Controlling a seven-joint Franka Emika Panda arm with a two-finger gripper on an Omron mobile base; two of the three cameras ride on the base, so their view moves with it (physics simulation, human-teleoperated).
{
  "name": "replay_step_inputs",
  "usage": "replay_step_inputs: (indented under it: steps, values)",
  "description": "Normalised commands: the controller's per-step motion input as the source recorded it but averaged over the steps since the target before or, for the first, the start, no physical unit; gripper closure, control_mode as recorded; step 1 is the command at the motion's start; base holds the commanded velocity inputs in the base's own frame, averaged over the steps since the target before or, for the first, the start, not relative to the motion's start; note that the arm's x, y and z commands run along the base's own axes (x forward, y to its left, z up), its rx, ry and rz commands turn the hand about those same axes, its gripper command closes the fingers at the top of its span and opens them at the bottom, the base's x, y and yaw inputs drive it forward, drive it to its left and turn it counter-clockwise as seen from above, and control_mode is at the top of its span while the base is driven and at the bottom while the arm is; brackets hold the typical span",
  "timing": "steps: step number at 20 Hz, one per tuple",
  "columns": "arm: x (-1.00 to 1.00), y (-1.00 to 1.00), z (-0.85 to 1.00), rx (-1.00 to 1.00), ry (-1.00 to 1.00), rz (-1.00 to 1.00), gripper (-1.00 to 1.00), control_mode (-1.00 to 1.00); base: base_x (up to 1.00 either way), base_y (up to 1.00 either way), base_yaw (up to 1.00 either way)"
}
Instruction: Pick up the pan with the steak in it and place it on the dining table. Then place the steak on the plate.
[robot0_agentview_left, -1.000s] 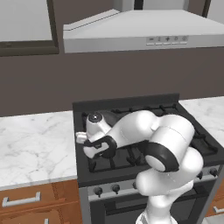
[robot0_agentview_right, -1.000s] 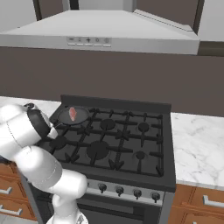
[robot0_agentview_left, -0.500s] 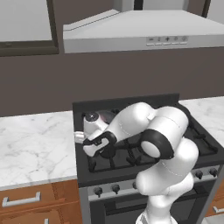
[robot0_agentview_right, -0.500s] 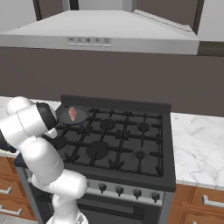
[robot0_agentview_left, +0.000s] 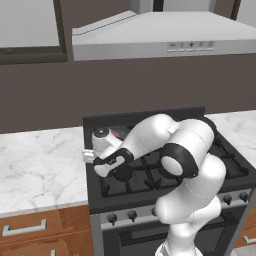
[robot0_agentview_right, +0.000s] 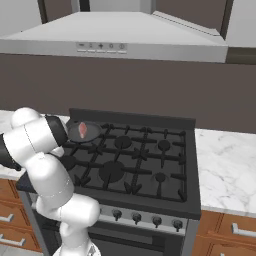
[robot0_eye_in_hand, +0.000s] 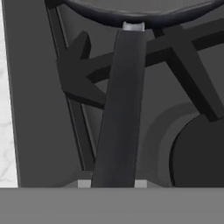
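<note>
Black cast-iron grates of the stove (robot0_agentview_right: 135, 160) spread out beyond the hand on every side, and the white arm (robot0_agentview_left: 165, 145) is now folded higher and further to the robot's left than it was a second ago, its elbow swung out over the front burners. The gripper is at the left edge of the cooktop, toward the back, close above the grates.

Ahead of the hand, the pan (robot0_agentview_right: 82, 132) sits on the rear left burner, level, in the same spot as in the earlier pictures; nothing has lifted it yet. In the hand view its dark rim (robot0_eye_in_hand: 131, 15) curves across the far edge, and the long handle (robot0_eye_in_hand: 120, 109) runs straight from that rim back toward the fingers, passing between two pale tips at the near edge. Whether the jaws are pressing on the handle or merely straddling it, I cannot tell; the contact itself is hidden.

Smallest of all, the steak (robot0_agentview_right: 83, 130) lies flat inside the pan, beyond the handle's root, pinkish-red and undisturbed.

Judging from this, the approach is ending and the grasp on the handle is the step in hand. The carry to the dining table and the transfer to the plate are both still to come.
</note>
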Motion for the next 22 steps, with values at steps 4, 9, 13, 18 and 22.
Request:
replay_step_inputs:
  steps: [4,9,13,18,22]
  values:
    - [0.00,0.00,0.24,0.01,0.00,-0.03,1.00,-1.00,0.00,0.00,0.00]
    - [-0.13,-0.07,0.68,0.05,0.00,-0.03,1.00,-1.00,0.00,0.00,0.00]
    - [-0.29,-0.21,0.83,0.03,-0.02,-0.03,1.00,-1.00,0.00,0.00,0.00]
    - [-0.58,-0.50,0.75,0.04,-0.09,-0.02,1.00,-1.00,0.00,0.00,0.00]
    - [-0.86,-0.69,0.50,0.07,-0.20,0.00,1.00,-1.00,0.00,0.00,0.00]
